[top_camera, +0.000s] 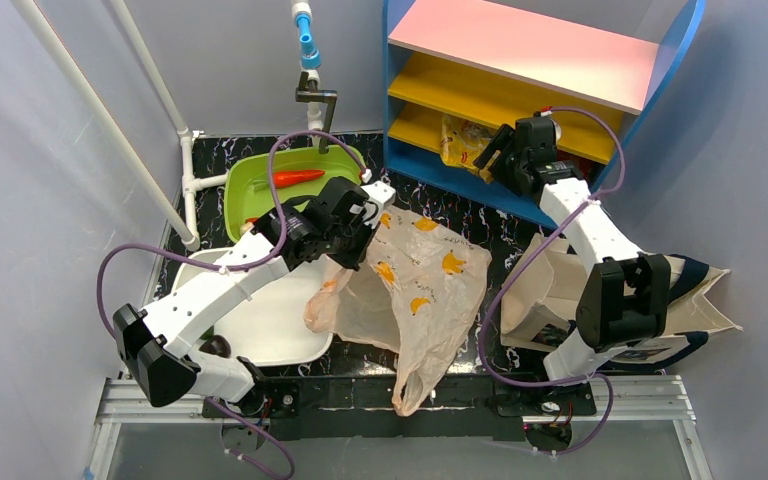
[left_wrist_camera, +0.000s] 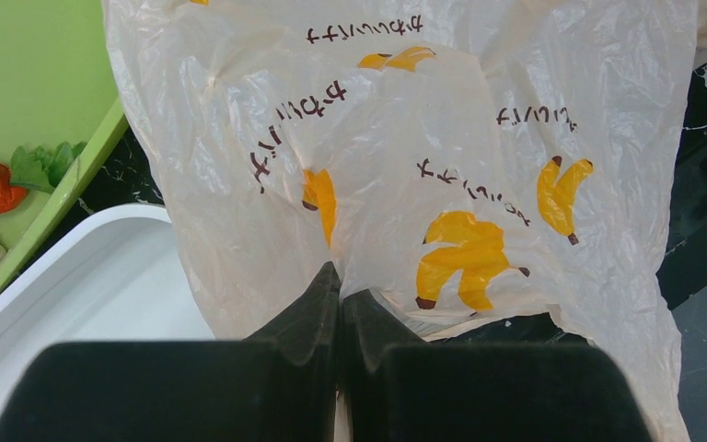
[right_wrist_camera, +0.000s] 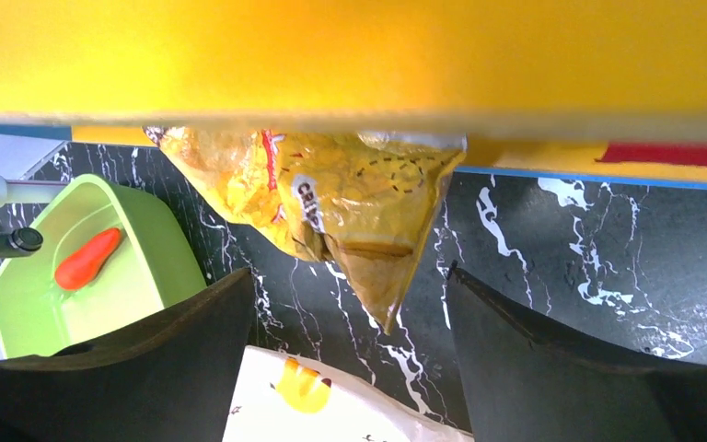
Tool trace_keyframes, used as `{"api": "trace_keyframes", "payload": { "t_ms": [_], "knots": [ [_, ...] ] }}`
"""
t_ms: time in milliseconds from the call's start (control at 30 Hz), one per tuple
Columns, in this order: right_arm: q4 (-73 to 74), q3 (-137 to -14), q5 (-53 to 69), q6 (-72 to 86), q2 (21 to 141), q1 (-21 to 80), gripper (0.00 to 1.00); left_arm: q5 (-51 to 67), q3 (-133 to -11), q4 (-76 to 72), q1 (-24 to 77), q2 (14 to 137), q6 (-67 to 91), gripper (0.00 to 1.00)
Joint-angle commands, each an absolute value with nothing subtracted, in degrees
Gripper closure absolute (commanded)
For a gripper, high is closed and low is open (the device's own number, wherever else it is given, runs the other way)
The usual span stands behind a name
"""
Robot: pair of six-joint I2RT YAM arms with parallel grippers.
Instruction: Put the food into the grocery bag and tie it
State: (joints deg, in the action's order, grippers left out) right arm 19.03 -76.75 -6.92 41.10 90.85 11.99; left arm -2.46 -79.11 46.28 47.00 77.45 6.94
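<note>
Thin translucent beige plastic grocery bag with yellow banana prints (top_camera: 430, 280) lies slumped on the black marbled bench (right_wrist_camera: 552, 258) between the arms. Its upper edge is lifted where your left tool (left_wrist_camera: 339, 304) is pinched fully closed on a fold of film. Judge it near weightless, limp and slippery: it holds no shape, so the mouth likely gapes only where you hold it up. Take it by rim or loop handle, not mid-panel. Crinkly yellow foil packet (right_wrist_camera: 331, 203) sits on the low yellow board of the blue shelf unit (top_camera: 520, 100), one corner hanging past the edge. Your right tool (right_wrist_camera: 350, 273) stands wide in front of it, fingers either side, touching nothing. Expect the packet to be light, slick, puffy and crushable, so bite the overhanging corner or sealed seam. The shelf board above crowds the approach, leaving a low, flat entry. A flat red piece (right_wrist_camera: 672, 152) lies further along that shelf. The long orange-red carrot (top_camera: 297, 177) rests in the lime-green plastic tub (top_camera: 260, 190), behind the left arm. A dark brown ball (top_camera: 218, 346) sits on the white tray (top_camera: 280, 330), close under that arm. The cream canvas tote with navy handles (top_camera: 680, 300) lies beside the right arm, so don't mistake it for the bag.
</note>
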Motion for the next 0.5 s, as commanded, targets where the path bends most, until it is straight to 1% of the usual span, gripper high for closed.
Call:
{"api": "trace_keyframes", "payload": {
  "t_ms": [0,300,467],
  "knots": [
    [20.47,-81.2,-8.64,41.25,92.68,11.92,0.16,-1.33,-79.66,46.45,46.07,76.34,5.98,1.0],
    [18.13,-80.15,-12.86,47.24,95.79,11.94,0.12,-0.71,-79.72,46.62,45.83,76.37,6.32,1.0],
    [14.12,-78.97,-14.04,51.32,96.75,11.97,0.11,-0.62,-79.86,46.78,45.81,76.49,6.41,1.0]
  ]
}}
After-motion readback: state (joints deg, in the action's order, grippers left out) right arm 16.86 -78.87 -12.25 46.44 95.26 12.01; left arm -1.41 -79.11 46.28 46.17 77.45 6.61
